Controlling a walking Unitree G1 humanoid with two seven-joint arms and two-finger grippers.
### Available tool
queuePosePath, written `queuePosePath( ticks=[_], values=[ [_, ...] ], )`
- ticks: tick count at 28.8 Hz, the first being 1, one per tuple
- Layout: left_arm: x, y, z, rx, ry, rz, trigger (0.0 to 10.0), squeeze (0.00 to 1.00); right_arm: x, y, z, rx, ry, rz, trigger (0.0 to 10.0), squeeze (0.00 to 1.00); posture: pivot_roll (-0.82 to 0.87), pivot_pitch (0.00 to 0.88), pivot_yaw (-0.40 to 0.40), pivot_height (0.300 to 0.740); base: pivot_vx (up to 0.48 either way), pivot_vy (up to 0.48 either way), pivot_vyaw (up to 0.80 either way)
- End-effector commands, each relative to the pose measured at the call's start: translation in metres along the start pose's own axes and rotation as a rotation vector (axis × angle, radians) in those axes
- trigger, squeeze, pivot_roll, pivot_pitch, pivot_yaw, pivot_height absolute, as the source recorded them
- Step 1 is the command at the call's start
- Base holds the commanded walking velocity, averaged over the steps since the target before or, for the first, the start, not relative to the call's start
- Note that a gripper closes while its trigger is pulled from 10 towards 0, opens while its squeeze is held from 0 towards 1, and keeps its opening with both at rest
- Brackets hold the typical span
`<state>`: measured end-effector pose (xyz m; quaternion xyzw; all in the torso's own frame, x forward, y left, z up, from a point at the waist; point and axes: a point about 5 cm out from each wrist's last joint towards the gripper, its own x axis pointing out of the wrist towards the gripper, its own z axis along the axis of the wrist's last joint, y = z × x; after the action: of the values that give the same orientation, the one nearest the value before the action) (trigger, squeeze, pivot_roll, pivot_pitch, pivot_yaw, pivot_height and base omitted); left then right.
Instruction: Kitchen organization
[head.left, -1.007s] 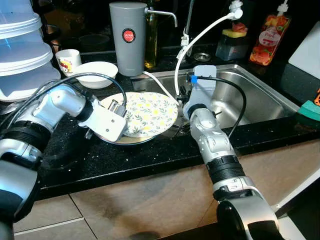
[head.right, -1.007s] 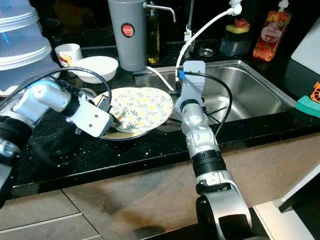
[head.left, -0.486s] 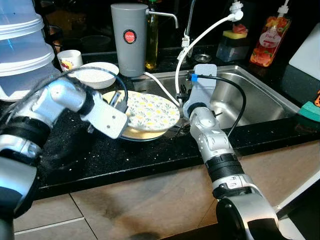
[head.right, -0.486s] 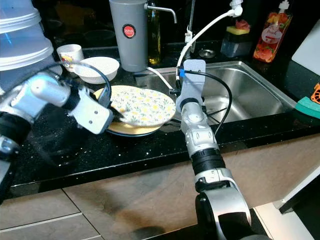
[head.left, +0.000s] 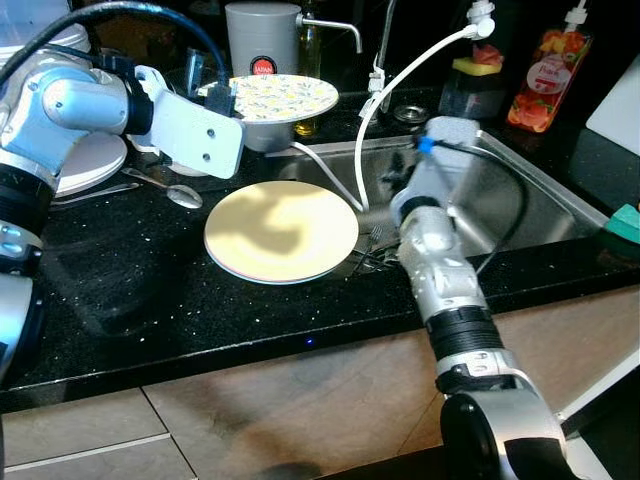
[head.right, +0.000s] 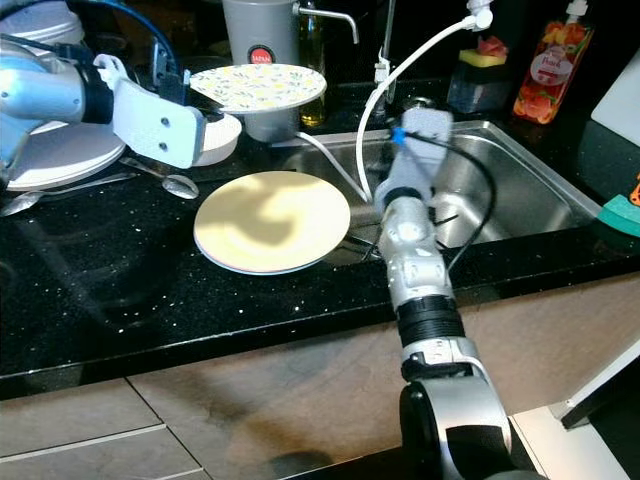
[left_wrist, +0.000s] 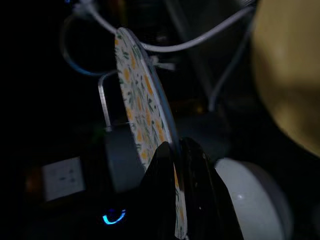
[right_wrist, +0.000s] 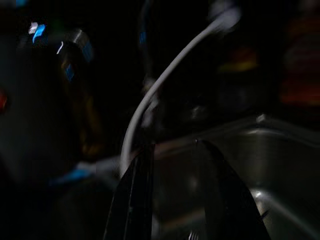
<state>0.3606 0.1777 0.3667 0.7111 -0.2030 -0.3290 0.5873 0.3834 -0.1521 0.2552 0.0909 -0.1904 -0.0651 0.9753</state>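
the fingers (left_wrist: 192, 190) of the left gripper (head.left: 222, 98) pinch the rim of the floral plate (head.left: 283, 96), holding it level above the counter (head.left: 150, 290), likely to clear the yellow plate (head.left: 281, 231), while the right gripper (right_wrist: 175, 200) hangs spread over the sink (head.left: 520, 195).

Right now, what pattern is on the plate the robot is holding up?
Yellow flowers and green leaves on white, on the round patterned plate pinched in the left gripper; clearest in the right eye view.
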Motion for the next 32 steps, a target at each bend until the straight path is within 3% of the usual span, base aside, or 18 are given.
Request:
queuePosePath(
  ticks=[1, 2, 4, 5, 6, 7, 12, 17, 22, 32],
  values=[
    [-0.002, 0.007, 0.0, 0.003, 0.007, 0.098, 2.9, 0.0, -0.001, -0.008, 0.018, 0.092, -0.084, 0.024, 10.0, 0.0, 0.08, 0.0, -0.015, 0.74, 0.0, 0.0, 0.0],
    [0.0, 0.007, 0.001, -0.006, -0.005, 0.133, 1.8, 0.0, -0.003, -0.009, 0.027, 0.158, -0.109, 0.072, 10.0, 0.0, 0.07, 0.0, -0.013, 0.74, 0.0, 0.0, 0.0],
    [0.009, 0.003, 0.01, -0.008, -0.064, 0.177, 1.2, 0.0, -0.01, -0.002, 0.042, 0.348, -0.122, 0.218, 10.0, 0.0, 0.06, 0.0, -0.015, 0.74, 0.0, 0.0, 0.0],
    [0.009, 0.003, 0.01, -0.008, -0.064, 0.177, 1.2, 0.0, -0.01, -0.002, 0.042, 0.348, -0.122, 0.218, 10.0, 0.0, 0.06, 0.0, -0.015, 0.74, 0.0, 0.0, 0.0],
    [0.019, -0.007, 0.02, 0.025, -0.118, 0.208, 0.0, 0.0, -0.02, 0.006, 0.054, 0.545, -0.1, 0.362, 10.0, 0.0, 0.05, 0.0, -0.018, 0.74, 0.0, 0.0, 0.0],
    [0.019, -0.007, 0.02, 0.025, -0.118, 0.208, 0.0, 0.0, -0.02, 0.006, 0.054, 0.545, -0.1, 0.362, 10.0, 0.0, 0.05, 0.0, -0.018, 0.74, 0.0, 0.0, 0.0],
    [0.038, -0.032, 0.038, 0.094, -0.203, 0.196, 0.0, 0.0, -0.025, 0.023, 0.053, 0.789, 0.008, 0.462, 10.0, 0.0, 0.05, 0.0, -0.023, 0.74, 0.0, 0.0, 0.0],
    [0.049, -0.039, 0.052, 0.124, -0.262, 0.207, 0.0, 0.0, -0.028, 0.037, 0.03, 0.848, 0.151, 0.454, 10.0, 0.0, 0.06, 0.0, -0.029, 0.74, 0.0, 0.0, 0.0],
    [0.05, -0.035, 0.053, 0.154, -0.259, 0.244, 0.0, 0.0, -0.025, 0.022, 0.024, 0.966, 0.211, 0.391, 10.0, 0.0, 0.06, 0.0, -0.029, 0.74, 0.0, 0.0, 0.0],
    [0.046, -0.03, 0.043, 0.196, -0.201, 0.281, 0.0, 0.0, -0.023, 0.001, 0.025, 1.022, 0.219, 0.321, 10.0, 0.0, 0.06, 0.0, -0.031, 0.74, 0.0, 0.0, 0.0]
  ],
)
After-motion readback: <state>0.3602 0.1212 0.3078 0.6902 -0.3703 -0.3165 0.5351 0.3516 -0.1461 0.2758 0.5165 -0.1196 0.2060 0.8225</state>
